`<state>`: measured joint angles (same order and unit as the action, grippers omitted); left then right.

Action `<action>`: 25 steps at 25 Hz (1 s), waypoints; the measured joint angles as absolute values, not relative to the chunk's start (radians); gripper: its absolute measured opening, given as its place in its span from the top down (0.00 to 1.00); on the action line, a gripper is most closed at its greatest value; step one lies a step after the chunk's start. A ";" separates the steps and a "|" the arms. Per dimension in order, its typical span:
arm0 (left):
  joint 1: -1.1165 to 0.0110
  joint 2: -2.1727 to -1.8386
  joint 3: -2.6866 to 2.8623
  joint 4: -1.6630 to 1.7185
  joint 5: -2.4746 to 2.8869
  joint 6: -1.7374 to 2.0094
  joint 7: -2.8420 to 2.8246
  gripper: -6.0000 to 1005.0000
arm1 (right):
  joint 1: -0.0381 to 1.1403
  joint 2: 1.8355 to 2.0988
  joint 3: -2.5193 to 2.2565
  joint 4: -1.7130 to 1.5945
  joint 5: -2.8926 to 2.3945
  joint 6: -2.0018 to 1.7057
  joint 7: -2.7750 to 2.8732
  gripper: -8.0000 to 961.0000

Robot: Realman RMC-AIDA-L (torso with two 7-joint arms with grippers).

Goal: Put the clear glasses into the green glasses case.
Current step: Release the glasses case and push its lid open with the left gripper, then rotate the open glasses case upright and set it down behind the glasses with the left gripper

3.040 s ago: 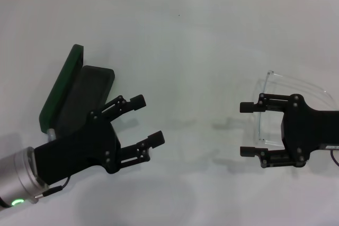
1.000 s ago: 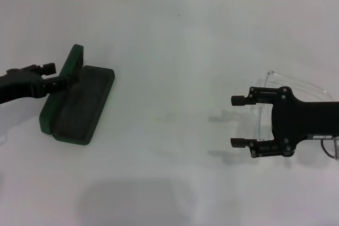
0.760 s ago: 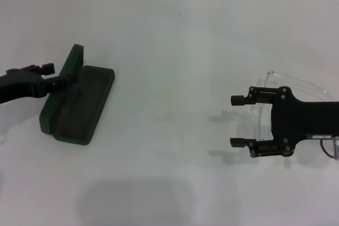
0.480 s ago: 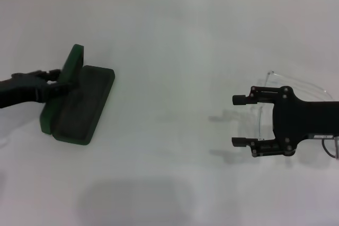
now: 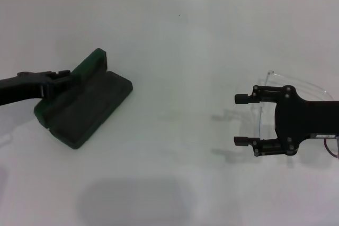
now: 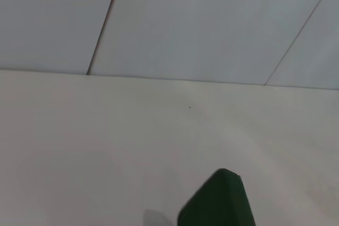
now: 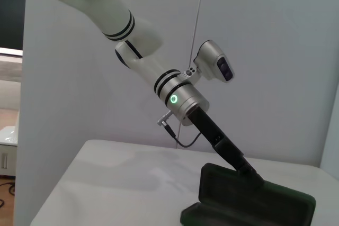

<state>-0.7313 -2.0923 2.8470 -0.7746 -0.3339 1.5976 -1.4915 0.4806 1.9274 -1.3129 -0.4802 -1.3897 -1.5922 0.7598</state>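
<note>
On the white table (image 5: pixel 175 41), left side: the green glasses case (image 5: pixel 85 101) lies open, green-lined tray facing up, lid raised along its far-left edge and angled diagonally. Left gripper (image 5: pixel 59 78) comes in from the left edge and sits at the lid; contact looks likely, but whether its fingers pinch the lid or only press against it cannot be told. Right wrist view shows the left arm (image 7: pixel 175 96) slanting down to the case's lid. Right side, well apart from the case: the clear glasses (image 5: pixel 296 86) rest on the table. Right gripper (image 5: pixel 241 120) is spread wide above them, holding nothing.
</note>
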 joint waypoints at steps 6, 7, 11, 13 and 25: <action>-0.738 -2.089 2.847 -0.775 -0.326 1.598 -1.492 0.65 | 0.474 1.927 -1.311 -0.480 -1.388 -1.596 0.758 0.24; -0.741 -2.089 2.847 -0.775 -0.326 1.598 -1.490 0.66 | 0.472 1.927 -1.307 -0.480 -1.388 -1.599 0.758 0.24; -0.758 -2.086 2.847 -0.775 -0.351 1.599 -1.471 0.70 | 0.462 1.930 -1.286 -0.487 -1.392 -1.604 0.758 0.24; -0.771 -2.086 2.847 -0.773 -0.380 1.608 -1.430 0.72 | 0.458 1.932 -1.285 -0.490 -1.393 -1.605 0.758 0.24; -0.894 -2.086 2.847 -0.738 -0.307 1.637 -1.398 0.91 | 0.421 1.936 -1.283 -0.494 -1.393 -1.610 0.753 0.24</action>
